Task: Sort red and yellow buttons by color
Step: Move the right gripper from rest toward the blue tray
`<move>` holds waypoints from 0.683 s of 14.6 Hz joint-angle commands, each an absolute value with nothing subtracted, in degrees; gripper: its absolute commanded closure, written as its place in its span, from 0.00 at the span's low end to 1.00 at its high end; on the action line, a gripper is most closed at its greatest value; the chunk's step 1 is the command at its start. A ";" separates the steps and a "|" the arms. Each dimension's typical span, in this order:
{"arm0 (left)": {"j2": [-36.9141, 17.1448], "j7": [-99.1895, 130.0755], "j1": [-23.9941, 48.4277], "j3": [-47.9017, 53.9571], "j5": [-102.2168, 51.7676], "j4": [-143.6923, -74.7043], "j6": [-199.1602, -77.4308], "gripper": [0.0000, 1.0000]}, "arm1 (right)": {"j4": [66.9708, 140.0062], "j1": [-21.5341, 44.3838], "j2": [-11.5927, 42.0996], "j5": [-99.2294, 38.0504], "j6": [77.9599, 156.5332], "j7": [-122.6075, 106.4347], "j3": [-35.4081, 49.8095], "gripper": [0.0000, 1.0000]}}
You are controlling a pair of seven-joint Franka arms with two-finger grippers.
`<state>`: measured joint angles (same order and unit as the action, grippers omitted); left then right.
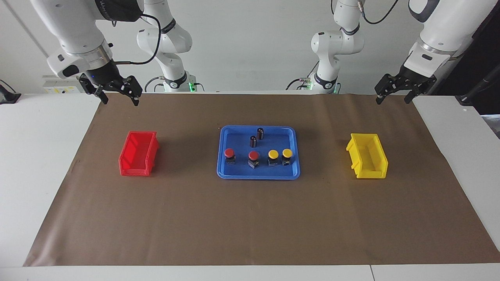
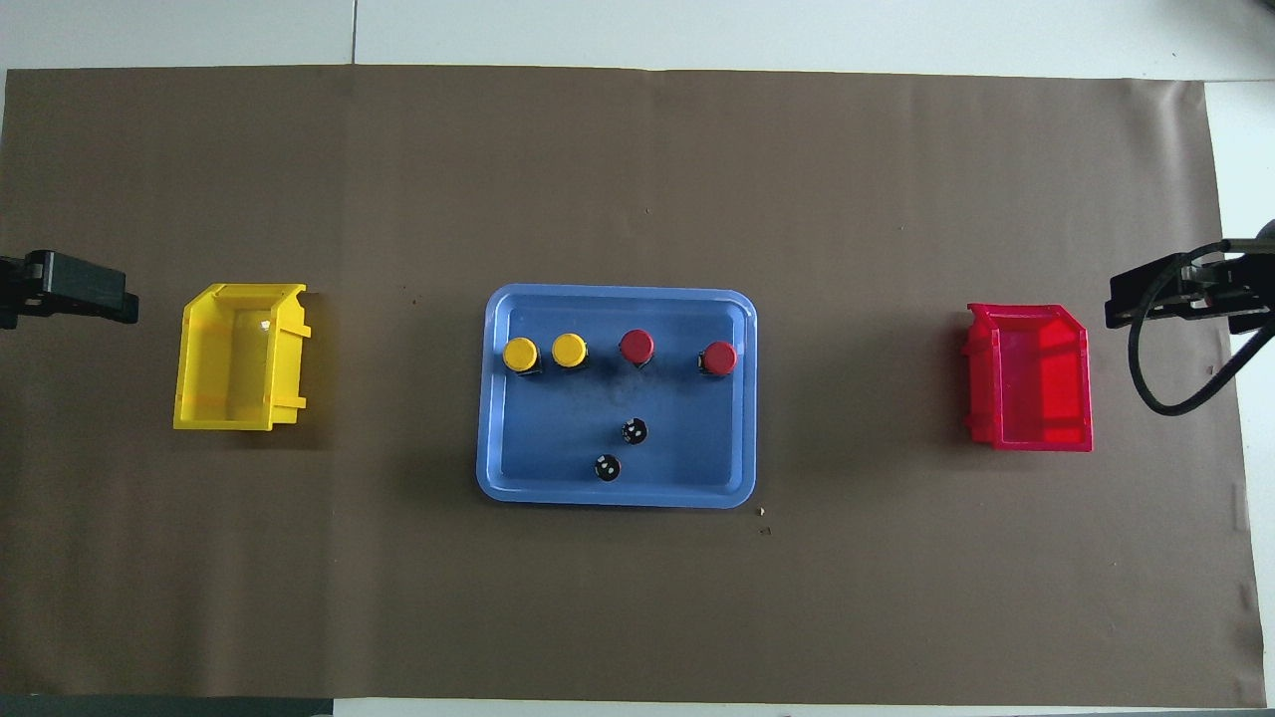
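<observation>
Two red buttons [image 1: 229,153] [image 1: 253,156] and two yellow buttons [image 1: 273,155] [image 1: 287,153] stand in a row in a blue tray [image 1: 258,176]. They also show in the overhead view: red buttons [image 2: 637,346] [image 2: 718,358], yellow buttons [image 2: 520,354] [image 2: 569,350]. The reds are toward the right arm's end. My right gripper [image 1: 120,99] is open and empty, raised over the mat's end by the red bin [image 1: 137,153]. My left gripper [image 1: 392,100] is open and empty, raised over the mat's end by the yellow bin [image 1: 367,156].
Two dark upright cylinders [image 1: 260,133] [image 1: 253,141] stand in the tray, nearer to the robots than the buttons. The tray sits mid-table on a brown mat [image 1: 250,218]. Both bins are empty. White table shows past the mat's ends.
</observation>
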<state>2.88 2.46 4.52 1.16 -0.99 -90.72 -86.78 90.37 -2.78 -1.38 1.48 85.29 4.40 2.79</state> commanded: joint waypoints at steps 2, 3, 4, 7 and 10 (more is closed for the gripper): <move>4.48 2.02 4.66 1.32 -1.50 -92.29 -86.22 0.00 | 89.74 -3.08 -1.14 1.49 85.34 3.25 2.99 0.00; 4.48 1.85 4.66 1.32 -1.58 -92.29 -86.39 0.00 | 89.74 -2.99 -1.14 1.49 85.34 3.43 2.99 0.00; 4.48 1.58 4.31 1.41 -1.58 -92.29 -86.66 0.00 | 89.82 -2.99 -1.23 1.41 85.25 3.86 2.99 0.00; 4.57 1.84 4.04 1.32 -1.58 -92.37 -86.31 0.00 | 90.79 -3.08 -1.67 1.32 85.25 3.78 2.99 0.00; 5.62 1.93 4.13 1.32 -1.49 -94.39 -86.31 0.00 | 89.57 -3.08 -0.97 0.97 85.52 3.43 3.08 0.00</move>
<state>3.10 2.46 4.51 1.27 -0.99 -91.36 -86.66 90.40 -2.72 -1.38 1.48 85.32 4.40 2.81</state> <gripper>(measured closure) 0.000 0.000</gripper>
